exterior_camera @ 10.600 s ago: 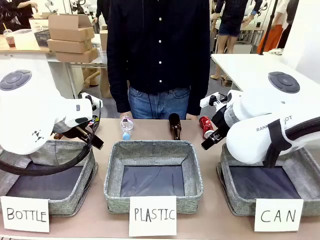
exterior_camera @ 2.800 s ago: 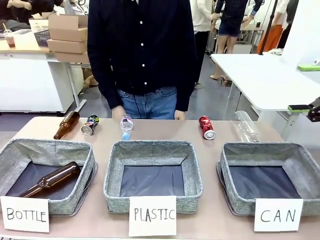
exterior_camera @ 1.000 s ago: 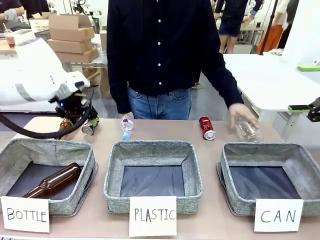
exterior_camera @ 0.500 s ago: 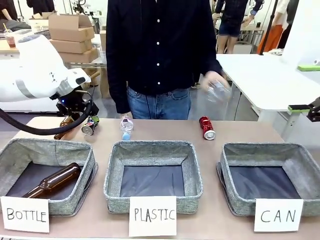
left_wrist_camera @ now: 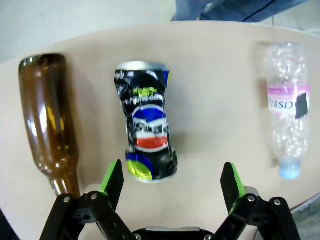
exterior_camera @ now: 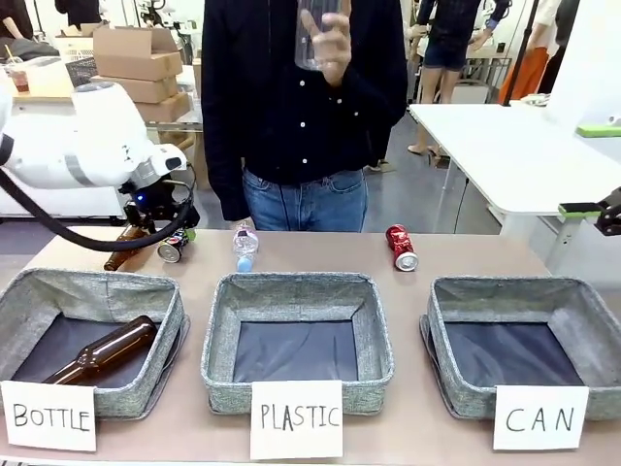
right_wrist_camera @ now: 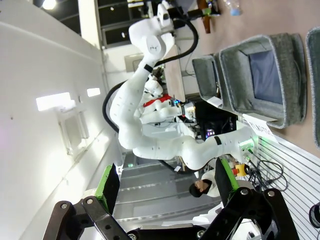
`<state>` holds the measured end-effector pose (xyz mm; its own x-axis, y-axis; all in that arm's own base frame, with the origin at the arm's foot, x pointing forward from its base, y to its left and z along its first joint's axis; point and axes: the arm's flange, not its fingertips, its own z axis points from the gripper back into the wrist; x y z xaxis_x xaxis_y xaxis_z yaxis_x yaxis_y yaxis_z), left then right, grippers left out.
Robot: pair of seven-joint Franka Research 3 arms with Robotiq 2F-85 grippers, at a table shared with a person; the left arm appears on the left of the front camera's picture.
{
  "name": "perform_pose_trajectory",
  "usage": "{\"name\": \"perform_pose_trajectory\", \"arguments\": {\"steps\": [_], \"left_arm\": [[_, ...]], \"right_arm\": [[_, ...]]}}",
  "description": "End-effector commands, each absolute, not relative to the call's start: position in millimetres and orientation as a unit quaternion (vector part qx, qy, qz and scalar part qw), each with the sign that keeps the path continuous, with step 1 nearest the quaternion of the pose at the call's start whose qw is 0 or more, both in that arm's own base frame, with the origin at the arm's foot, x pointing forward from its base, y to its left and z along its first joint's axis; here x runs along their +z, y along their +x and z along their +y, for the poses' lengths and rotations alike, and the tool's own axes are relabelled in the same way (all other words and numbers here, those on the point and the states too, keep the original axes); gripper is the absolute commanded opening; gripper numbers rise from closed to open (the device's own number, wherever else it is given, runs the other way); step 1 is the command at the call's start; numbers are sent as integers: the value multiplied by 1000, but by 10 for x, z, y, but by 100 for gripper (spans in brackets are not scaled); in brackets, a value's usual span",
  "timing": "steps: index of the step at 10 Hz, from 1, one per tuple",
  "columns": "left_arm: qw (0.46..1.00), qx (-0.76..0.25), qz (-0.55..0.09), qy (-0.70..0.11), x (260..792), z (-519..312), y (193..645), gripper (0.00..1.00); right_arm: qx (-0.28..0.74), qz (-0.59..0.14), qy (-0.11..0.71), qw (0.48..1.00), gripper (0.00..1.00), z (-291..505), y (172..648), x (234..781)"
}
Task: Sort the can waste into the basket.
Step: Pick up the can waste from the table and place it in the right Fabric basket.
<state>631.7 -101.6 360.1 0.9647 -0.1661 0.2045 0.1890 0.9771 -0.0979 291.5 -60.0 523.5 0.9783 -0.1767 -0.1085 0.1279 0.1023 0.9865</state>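
At the far left of the table, the left gripper (left_wrist_camera: 172,175) hangs over the dark can (left_wrist_camera: 146,127), jaws spread wide with nothing gripped. Seen from the left wrist, the dented can (blue, red and yellow print, silver ends) lies on its side on the bare tabletop, its length pointing away from the gripper. Its near end sits between the two green fingertips (left_wrist_camera: 113,179), closer to the one by the brown glass bottle (left_wrist_camera: 47,115), and appears to touch neither. That bottle lies just beside the can; a clear plastic bottle (left_wrist_camera: 286,115) lies well apart on the other side. From the front, the red can (exterior_camera: 401,248) lies near the table's far edge, beyond the gap between the "PLASTIC" basket (exterior_camera: 296,283) and the grey basket (exterior_camera: 514,288) carded "CAN". Both cans are outside that basket. The right gripper (right_wrist_camera: 167,177) is spread and empty, well apart from both cans.
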Motion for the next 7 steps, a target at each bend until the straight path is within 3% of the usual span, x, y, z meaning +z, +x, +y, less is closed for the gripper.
{"name": "perform_pose_trajectory", "arguments": {"steps": [1, 7], "left_arm": [[993, -79, -72, -44, 3601, -1030, 6599, 100], [998, -48, -28, -23, 3182, -1009, 7027, 100]], "right_arm": [[-92, -27, 671, 736, 100, -591, 2935, 5250], [-92, -27, 671, 736, 100, -591, 2935, 5250]]}}
